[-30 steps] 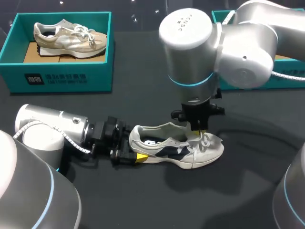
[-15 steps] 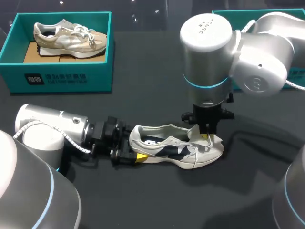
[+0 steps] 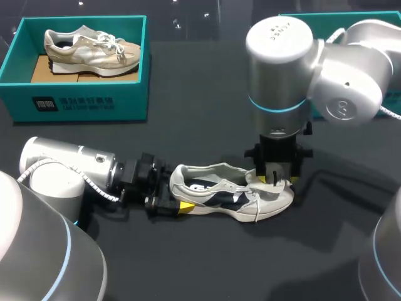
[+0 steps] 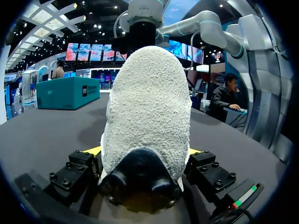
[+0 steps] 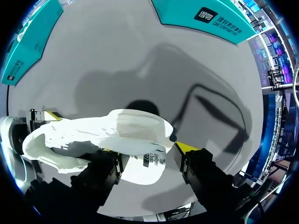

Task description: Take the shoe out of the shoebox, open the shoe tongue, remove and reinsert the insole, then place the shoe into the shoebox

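Observation:
A white and navy shoe (image 3: 229, 193) stands upright on the dark table, toe to the right. My left gripper (image 3: 177, 195) is shut on its heel. In the left wrist view the heel (image 4: 147, 107) fills the gap between the fingers, whose yellow tips touch it on both sides. My right gripper (image 3: 279, 179) points down over the forefoot, open. The lifted tongue (image 5: 140, 128) lies loose between its spread fingers (image 5: 187, 148) in the right wrist view. The insole is partly visible.
A teal shoebox (image 3: 75, 100) at the back left holds a beige shoe (image 3: 91, 47). A second teal box (image 3: 390, 99) stands at the back right, mostly behind my right arm. Bare table lies in front of the shoe.
My right arm has moved right along the shoe toward the toe, and its fingers have opened, letting go of the tongue. The left arm and the shoe stayed put.

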`<action>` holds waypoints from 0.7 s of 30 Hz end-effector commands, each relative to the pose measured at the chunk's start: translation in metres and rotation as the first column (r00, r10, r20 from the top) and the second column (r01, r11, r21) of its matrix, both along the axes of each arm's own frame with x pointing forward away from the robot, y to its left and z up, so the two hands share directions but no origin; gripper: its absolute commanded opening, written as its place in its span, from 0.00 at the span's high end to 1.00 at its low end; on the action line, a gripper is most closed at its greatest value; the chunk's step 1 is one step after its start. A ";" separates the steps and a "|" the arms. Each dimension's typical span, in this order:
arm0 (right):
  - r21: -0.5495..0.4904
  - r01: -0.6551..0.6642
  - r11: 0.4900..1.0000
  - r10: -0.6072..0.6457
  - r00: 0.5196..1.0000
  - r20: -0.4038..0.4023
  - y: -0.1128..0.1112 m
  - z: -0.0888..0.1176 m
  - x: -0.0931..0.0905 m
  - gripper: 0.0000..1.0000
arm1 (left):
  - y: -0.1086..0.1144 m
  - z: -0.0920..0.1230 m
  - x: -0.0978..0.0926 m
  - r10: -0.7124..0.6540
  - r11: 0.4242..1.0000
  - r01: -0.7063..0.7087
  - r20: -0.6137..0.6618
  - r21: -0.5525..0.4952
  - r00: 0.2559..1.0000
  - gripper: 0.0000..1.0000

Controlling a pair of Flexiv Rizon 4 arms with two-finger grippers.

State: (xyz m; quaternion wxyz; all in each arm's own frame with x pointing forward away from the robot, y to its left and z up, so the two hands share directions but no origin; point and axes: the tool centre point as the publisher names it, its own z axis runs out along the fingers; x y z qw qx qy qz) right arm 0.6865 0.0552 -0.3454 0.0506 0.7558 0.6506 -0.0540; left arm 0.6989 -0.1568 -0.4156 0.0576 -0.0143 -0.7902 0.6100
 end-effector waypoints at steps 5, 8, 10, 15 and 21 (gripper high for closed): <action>-0.050 0.004 0.999 -0.005 1.000 -0.003 0.000 0.015 0.001 0.33 | 0.000 -0.002 0.003 0.000 1.000 0.000 0.000 0.001 1.000 1.00; -0.078 -0.003 0.997 0.004 1.000 0.006 0.001 0.027 0.000 0.35 | 0.000 -0.002 0.003 0.000 1.000 0.000 0.000 0.001 1.000 1.00; -0.093 -0.016 0.996 0.017 1.000 0.019 0.004 0.039 -0.001 0.39 | 0.000 -0.002 0.003 0.000 1.000 0.000 0.000 0.001 1.000 1.00; -0.102 -0.078 0.992 0.083 0.996 0.044 0.015 0.063 -0.001 0.43 | 0.000 -0.002 0.003 0.000 1.000 0.000 0.000 0.001 1.000 1.00; -0.107 -0.205 0.973 0.211 0.976 0.052 0.034 0.086 0.002 0.40 | 0.000 -0.002 0.003 0.000 1.000 0.000 0.000 0.001 1.000 1.00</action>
